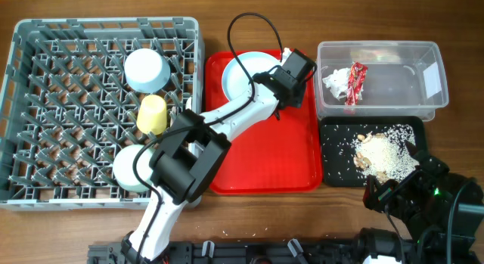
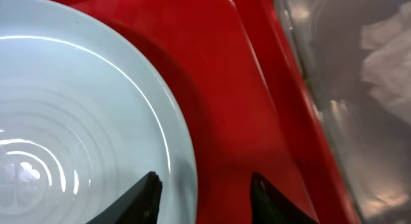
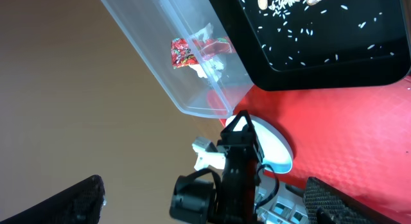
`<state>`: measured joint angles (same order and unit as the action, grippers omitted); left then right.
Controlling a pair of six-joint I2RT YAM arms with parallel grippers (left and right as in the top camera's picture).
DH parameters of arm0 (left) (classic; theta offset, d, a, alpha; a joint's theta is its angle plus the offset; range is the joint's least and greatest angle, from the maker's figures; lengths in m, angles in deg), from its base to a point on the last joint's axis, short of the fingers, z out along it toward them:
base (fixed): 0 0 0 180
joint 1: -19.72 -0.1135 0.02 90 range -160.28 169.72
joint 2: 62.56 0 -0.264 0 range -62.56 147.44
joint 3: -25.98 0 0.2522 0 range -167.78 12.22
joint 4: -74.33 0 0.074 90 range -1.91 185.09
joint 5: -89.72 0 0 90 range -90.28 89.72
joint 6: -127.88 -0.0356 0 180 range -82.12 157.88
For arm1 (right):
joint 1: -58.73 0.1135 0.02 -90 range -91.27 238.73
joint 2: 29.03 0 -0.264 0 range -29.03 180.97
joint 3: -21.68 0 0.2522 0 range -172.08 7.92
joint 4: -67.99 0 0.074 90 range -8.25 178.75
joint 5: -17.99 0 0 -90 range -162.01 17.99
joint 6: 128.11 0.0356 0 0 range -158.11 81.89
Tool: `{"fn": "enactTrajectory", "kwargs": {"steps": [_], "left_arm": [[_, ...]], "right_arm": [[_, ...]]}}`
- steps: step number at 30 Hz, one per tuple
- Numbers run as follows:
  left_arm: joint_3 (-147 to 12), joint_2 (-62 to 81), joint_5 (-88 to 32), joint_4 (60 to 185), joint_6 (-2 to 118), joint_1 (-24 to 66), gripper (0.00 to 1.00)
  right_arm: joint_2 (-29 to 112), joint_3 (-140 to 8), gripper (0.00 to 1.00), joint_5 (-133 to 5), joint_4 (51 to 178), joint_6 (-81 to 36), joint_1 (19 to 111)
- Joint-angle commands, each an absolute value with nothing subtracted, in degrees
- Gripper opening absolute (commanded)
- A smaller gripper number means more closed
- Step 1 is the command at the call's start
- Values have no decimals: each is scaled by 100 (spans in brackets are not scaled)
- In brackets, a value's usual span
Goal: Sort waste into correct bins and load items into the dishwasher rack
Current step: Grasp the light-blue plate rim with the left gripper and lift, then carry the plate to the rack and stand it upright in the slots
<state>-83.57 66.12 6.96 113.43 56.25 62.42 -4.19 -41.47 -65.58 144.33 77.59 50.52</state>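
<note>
The wooden tabletop (image 1: 302,215) carries the grey rack (image 1: 76,23) at 9 o'clock, the red tray (image 1: 265,158) in the middle, the clear tub (image 1: 401,75) at 2 o'clock and the black tray (image 1: 333,169) at 4 o'clock.

Your left gripper (image 2: 204,182) hangs over the light blue plate (image 2: 77,121), which lies at the red tray's 12 o'clock end. Its fingers (image 2: 144,198) are apart, one above the plate's rim, the other above bare tray.

Your right gripper (image 1: 397,190) sits at 5 o'clock with its fingers (image 3: 77,201) spread wide, holding nothing.

The napkin (image 1: 334,81) and the red wrapper (image 1: 355,82) lie in the tub, and the rice scraps (image 1: 386,154) in the black tray. The blue bowl (image 1: 144,69) and the yellow cup (image 1: 151,113) sit in the rack.
</note>
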Motion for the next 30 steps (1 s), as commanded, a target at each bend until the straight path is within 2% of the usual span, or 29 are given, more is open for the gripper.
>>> {"fn": "enactTrajectory", "kwargs": {"steps": [1,3,6,9,13,20,25,30], "left_arm": [[-8479,6868,1138,11308,5457,6238,42],[-8477,7008,1138,11289,5459,6238,38],[-8475,7135,1138,11354,5461,6238,12],[-8477,7148,1138,11450,5461,6238,4],[-8479,6980,1203,11520,5461,6238,4],[-8542,4918,777,12403,6192,6174,4],[-8542,3434,-1173,12797,6194,5464,4],[-8540,3045,-4075,13129,6237,3720,4]], "right_arm": [[-449,-4195,100,-6510,14442,8056,5020],[-449,-4195,100,-6510,14444,8056,5020],[-449,-4195,100,-6510,14442,8054,5017],[-449,-4195,100,-6512,14442,8056,5017],[-449,-4195,100,-6510,14442,8054,5017],[-449,-4195,100,-6510,14442,8056,5017],[-449,-4195,100,-6510,14442,8052,5017],[-449,-4195,100,-6510,14444,8056,5017]]}}
